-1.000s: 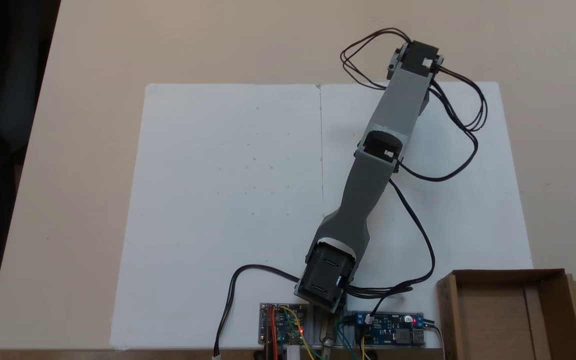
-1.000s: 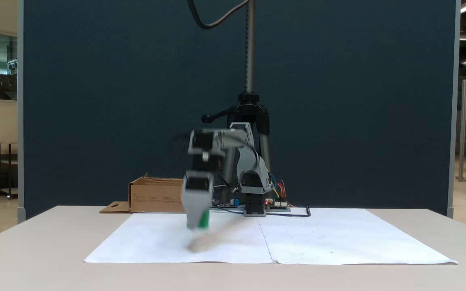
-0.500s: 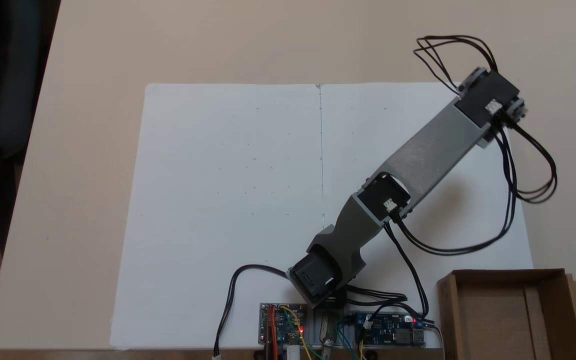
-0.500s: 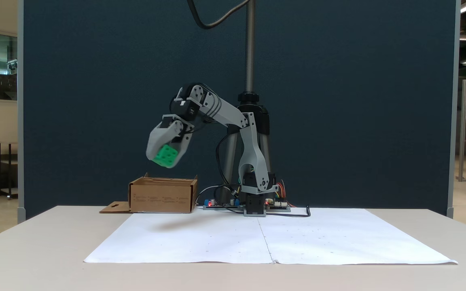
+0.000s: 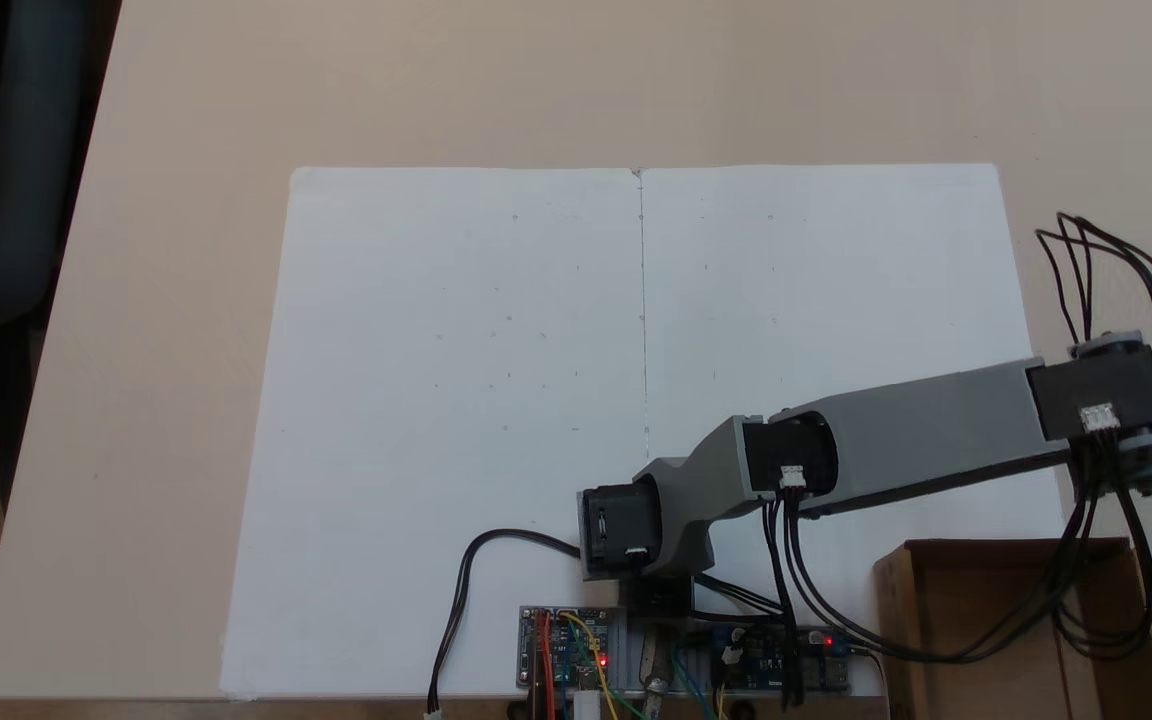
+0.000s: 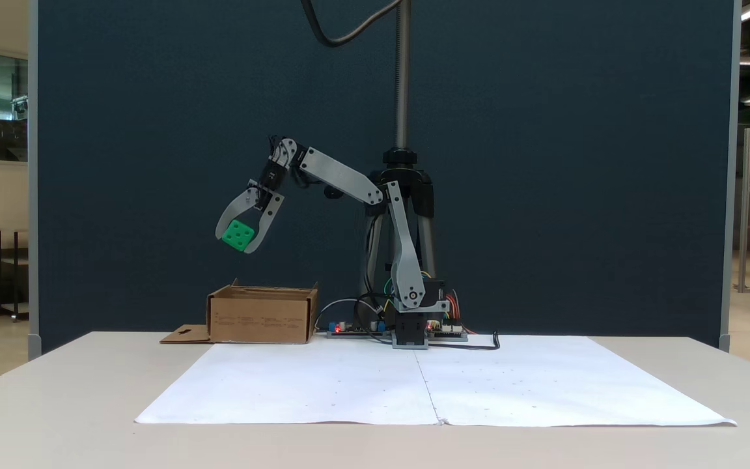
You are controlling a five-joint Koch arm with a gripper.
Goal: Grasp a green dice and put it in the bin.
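On the tabletop (image 6: 56, 391) lies a paper sheet (image 6: 349, 384), with the arm's base (image 6: 410, 329) at its far edge. The box (image 6: 261, 316) sits left of the base in a fixed view. The pincer (image 6: 240, 242) holds the dice (image 6: 238, 235) high above the box.

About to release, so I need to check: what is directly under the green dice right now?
The green dice, clamped in the claw, hangs in the air above the bin. The bin's walls hide its floor here.

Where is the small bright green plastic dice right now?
In a fixed view, the green dice is clamped in the gripper, in the air left of the arm's base, above the brown cardboard bin.
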